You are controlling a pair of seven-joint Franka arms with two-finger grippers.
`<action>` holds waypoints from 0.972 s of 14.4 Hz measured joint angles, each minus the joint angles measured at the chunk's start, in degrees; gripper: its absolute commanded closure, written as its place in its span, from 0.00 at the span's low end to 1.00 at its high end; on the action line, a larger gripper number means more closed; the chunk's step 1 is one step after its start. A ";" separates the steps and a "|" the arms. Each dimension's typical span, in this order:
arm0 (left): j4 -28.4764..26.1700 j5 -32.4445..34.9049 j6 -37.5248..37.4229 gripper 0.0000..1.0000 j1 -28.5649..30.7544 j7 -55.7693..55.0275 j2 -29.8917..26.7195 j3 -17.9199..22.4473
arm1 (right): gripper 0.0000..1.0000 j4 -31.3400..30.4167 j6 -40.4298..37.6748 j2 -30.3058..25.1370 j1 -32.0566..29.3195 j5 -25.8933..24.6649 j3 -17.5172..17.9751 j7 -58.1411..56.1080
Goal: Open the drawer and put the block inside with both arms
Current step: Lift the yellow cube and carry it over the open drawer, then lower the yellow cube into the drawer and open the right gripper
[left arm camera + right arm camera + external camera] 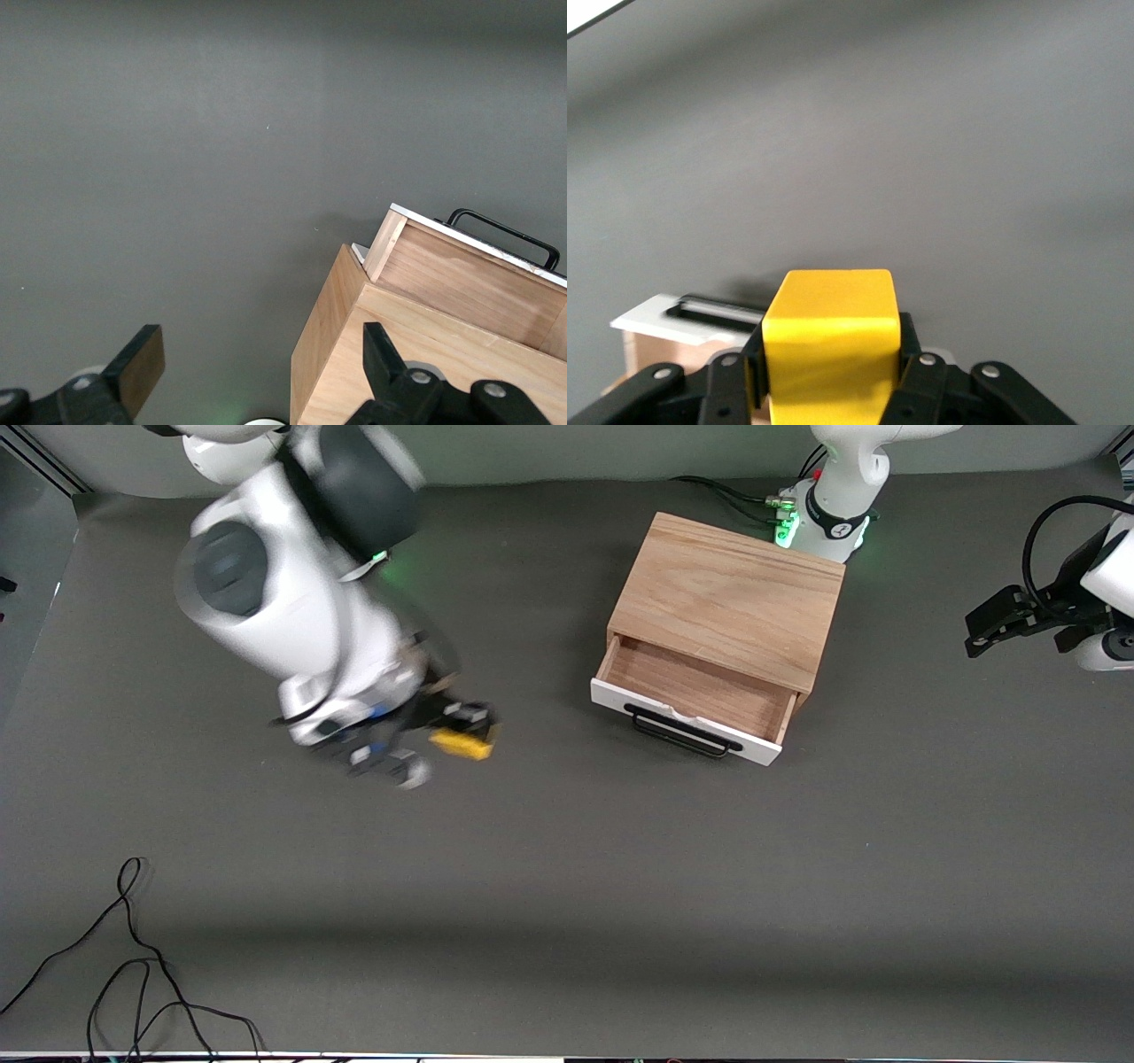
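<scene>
The light oak cabinet (731, 598) stands near the left arm's base. Its drawer (700, 686) is pulled open and empty, with a white front panel and black wire handle (678, 732) facing the front camera. My right gripper (456, 731) is shut on the yellow block (462, 744) and holds it in the air over bare table, toward the right arm's end from the drawer. In the right wrist view the block (830, 341) sits between the fingers, with the drawer front (664, 319) to the left. My left gripper (979, 629) is open and empty, off the cabinet's side; its wrist view shows the cabinet (425, 354).
Loose black cables (133, 974) lie on the table near the front edge at the right arm's end. More cables (740, 500) run to the left arm's green-lit base (828, 522). The grey table (567, 886) stretches wide in front of the drawer.
</scene>
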 measured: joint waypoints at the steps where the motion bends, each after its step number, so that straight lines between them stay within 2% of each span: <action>1: 0.00 0.00 0.05 0.00 0.00 0.00 0.00 0.01 | 0.81 0.07 2.32 0.55 2.71 0.00 0.00 3.05; 4: -0.01 0.00 0.08 0.00 0.01 0.00 0.03 0.15 | 0.81 0.21 7.34 2.92 9.77 -0.24 -0.08 10.25; 7: -0.02 0.00 0.09 0.00 0.02 0.00 0.03 0.23 | 0.81 0.29 9.78 6.30 15.09 -2.61 -0.18 16.08; 14: -0.03 0.00 0.11 0.00 0.02 0.01 0.03 0.25 | 0.81 0.38 10.78 12.59 19.60 -4.19 -0.24 21.47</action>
